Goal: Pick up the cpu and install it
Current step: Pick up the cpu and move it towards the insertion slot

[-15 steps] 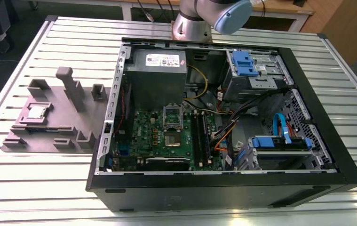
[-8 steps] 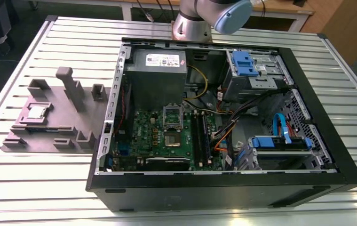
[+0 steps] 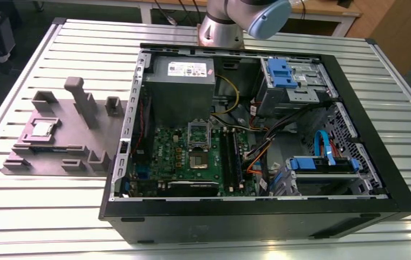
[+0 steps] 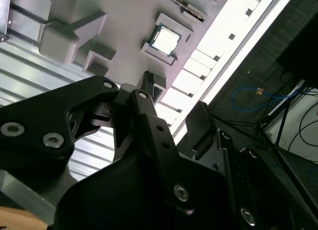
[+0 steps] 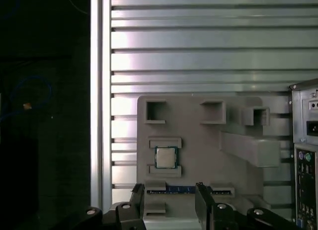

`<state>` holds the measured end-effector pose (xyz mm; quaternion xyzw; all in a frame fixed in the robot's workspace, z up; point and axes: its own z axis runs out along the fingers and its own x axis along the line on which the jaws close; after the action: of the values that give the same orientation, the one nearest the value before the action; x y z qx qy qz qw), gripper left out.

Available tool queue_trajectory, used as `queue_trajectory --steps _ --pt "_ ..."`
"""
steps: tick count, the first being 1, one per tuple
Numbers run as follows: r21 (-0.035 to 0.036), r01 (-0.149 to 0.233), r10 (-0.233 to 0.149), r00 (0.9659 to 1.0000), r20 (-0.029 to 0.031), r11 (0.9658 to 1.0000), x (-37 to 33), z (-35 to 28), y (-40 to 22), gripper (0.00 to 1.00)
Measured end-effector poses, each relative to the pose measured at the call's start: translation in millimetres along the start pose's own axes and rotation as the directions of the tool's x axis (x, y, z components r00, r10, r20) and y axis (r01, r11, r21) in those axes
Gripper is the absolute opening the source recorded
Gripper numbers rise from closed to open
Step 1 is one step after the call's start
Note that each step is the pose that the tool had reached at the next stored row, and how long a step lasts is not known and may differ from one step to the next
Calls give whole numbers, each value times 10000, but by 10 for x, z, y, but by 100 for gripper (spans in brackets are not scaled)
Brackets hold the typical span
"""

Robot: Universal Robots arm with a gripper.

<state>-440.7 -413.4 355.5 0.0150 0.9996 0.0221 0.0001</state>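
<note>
Step in hand looks like the approach for the pick. The cpu lies flat in its pocket on the grey fixture. The fixture sits on the slatted surface at the exterior view's left, just beside the open pc case. The jaws are open and empty, hovering above the fixture. In the first wrist view the fingertips are short of the chip and not touching it.

My read on doing it well:
- **Grip sides:** the pocket has raised lips on two opposite sides of the chip and the other two are free, so the grip should go across the free edges.
- **Alignment:** centre on the chip and square up to its edges before closing.
- **Depth:** go low enough to catch the thin rim without jamming on the fixture.
- **Force and lift:** grip lightly and lift straight so the chip stays level and doesn't drag on the lips.

The socket on the green motherboard looks open and unoccupied.

Writing: there is a white label on the power supply, but its print is too small to read. I can't make out any marking on the chip lid.
</note>
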Motion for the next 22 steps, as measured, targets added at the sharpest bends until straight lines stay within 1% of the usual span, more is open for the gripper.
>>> queue_trajectory --steps 2,3,5,7,8,9,11,22 --pt "1 61 -61 10000 -4 10000 0 36 -2 53" --pt "1 158 -158 9999 -9 9999 0 54 -2 53" --pt "1 499 -499 9987 -24 9988 1 90 -4 53" --pt "0 813 -813 9967 -37 9967 0 126 -6 53" --pt "-2 846 -846 9964 -38 9964 0 140 -7 53" --pt "0 854 -854 9963 -20 9963 0 147 -8 53" --pt "9 857 -857 9963 -3 9963 -1 148 -9 53" --pt "14 856 -856 9963 -1 9963 0 150 -8 53"
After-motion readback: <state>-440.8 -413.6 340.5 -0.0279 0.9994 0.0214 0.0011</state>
